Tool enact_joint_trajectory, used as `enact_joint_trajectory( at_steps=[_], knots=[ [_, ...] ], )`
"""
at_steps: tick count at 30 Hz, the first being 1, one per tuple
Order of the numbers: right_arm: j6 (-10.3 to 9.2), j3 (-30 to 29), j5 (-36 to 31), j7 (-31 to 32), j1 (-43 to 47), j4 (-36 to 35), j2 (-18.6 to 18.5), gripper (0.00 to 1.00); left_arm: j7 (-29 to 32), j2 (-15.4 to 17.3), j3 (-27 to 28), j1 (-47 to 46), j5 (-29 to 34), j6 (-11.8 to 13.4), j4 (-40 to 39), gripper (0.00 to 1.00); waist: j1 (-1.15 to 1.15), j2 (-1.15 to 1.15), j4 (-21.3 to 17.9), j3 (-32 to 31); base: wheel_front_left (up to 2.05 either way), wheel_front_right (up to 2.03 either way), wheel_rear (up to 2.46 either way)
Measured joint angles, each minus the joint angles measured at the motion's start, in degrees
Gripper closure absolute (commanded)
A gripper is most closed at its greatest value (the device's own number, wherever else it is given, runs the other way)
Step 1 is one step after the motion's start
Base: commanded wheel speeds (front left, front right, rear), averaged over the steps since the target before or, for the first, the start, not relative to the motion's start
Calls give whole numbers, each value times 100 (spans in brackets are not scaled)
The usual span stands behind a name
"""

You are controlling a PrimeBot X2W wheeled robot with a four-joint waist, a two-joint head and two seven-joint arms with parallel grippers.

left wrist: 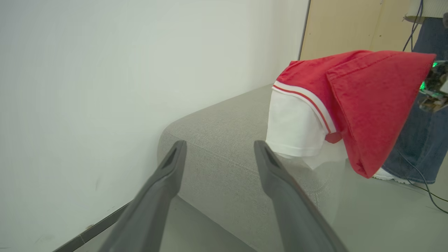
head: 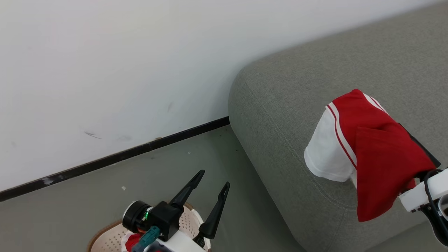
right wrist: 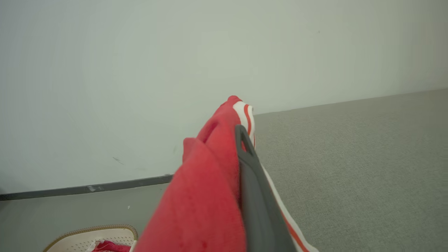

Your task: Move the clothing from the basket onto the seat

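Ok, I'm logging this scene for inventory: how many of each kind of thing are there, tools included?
Baskets: 1, the basket
Sofas: 1, the sofa
Shirts: 2 seen, the held shirt and red fabric in the basket, maybe more beneath
Tools: 2, the left tool open, the right tool shut on the held shirt
Total: 6

A red shirt (head: 381, 154) with a white sleeve and striped trim hangs bunched above the rounded end of the grey-green sofa (head: 280, 115). The cream perforated basket (head: 112, 239), brown-rimmed, stands on the floor (head: 168, 168) near the sofa, more red cloth (right wrist: 106, 246) inside.
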Motion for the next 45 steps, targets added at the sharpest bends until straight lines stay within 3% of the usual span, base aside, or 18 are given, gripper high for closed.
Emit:
enact_joint_trajectory(
  at_steps=[7, 16, 29, 45],
  knots=[
    [0, -214, 4, 214, -271, 179, 120, 100, -47, 0, -92, 0, 152, 114, -176, 0, 0, 0, -24, 250, 0, 0, 0],
    [0, -320, -99, 482, -1556, 502, 183, 100, -41, 59, -145, -8, 413, 175, -365, 0, 0, 0, 112, 608, 0, 0, 0],
    [0, -943, -303, 704, -3148, 1572, 170, 100, 167, 102, -154, -529, 717, 270, -861, 0, 0, 0, 387, 1277, 0, 0, 0],
    [1, -1991, -816, 474, -3505, 3000, -622, 100, 422, 83, -446, -1259, 1048, 215, -1221, 0, 0, 0, 822, 2183, 0, 0, 0]
  ],
)
